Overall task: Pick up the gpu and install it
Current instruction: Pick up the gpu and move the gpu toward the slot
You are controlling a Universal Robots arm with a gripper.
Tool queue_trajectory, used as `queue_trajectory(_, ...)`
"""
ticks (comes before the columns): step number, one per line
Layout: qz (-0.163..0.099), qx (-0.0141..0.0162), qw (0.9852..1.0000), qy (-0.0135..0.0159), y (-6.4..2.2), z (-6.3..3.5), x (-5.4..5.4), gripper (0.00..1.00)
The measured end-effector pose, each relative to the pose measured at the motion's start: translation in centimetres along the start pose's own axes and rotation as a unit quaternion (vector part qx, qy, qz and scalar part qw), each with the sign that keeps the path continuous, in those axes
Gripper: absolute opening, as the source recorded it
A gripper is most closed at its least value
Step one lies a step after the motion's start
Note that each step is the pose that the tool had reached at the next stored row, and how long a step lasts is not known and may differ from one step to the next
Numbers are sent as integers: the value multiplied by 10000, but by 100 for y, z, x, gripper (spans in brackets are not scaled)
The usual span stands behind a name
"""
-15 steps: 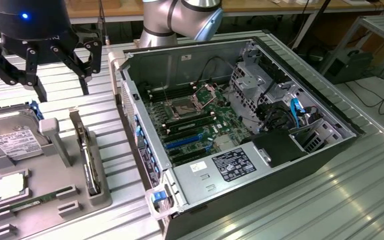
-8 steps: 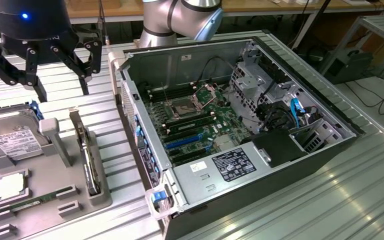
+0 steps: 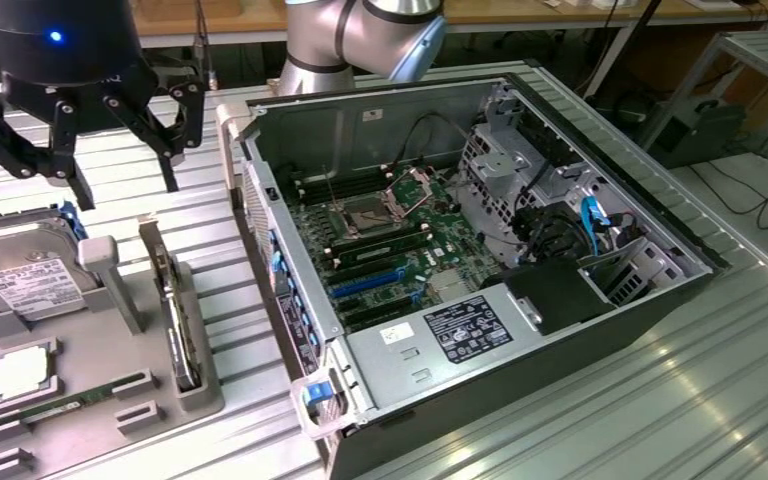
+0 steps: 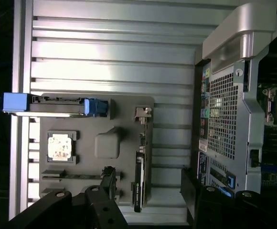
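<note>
The gpu stands on edge in a slot of the grey parts holder, its silver bracket end farthest from the camera. From the wrist, the gpu appears as a thin black strip below and between my fingers. My gripper hangs open well above the holder's far end, touching nothing. In the wrist view the gripper has one black finger on each side of the card. To the exterior view's right lies the open computer case, with the blue slots of its motherboard exposed.
The holder also carries a silver hard drive in a blue caddy, a processor chip and a green memory stick. The case's rear panel stands close beside the holder. Everything rests on a ribbed metal table.
</note>
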State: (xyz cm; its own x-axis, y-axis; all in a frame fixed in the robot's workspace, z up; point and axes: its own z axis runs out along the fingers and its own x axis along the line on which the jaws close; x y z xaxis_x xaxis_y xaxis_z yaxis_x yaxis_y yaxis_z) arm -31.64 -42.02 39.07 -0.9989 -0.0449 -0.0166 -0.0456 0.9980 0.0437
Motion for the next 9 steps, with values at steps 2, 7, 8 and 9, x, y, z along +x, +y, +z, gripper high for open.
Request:
queue_trajectory(2, -4, 0, 10000, 0, -74, -3, 4, 66)
queue_trajectory(7, -5, 1, 10000, 0, -204, -6, 10, 66)
queue_trajectory(8, -4, 2, 10000, -1, -204, 3, 10, 66)
queue_trajectory(9, -5, 2, 10000, -1, -206, 23, 11, 66)
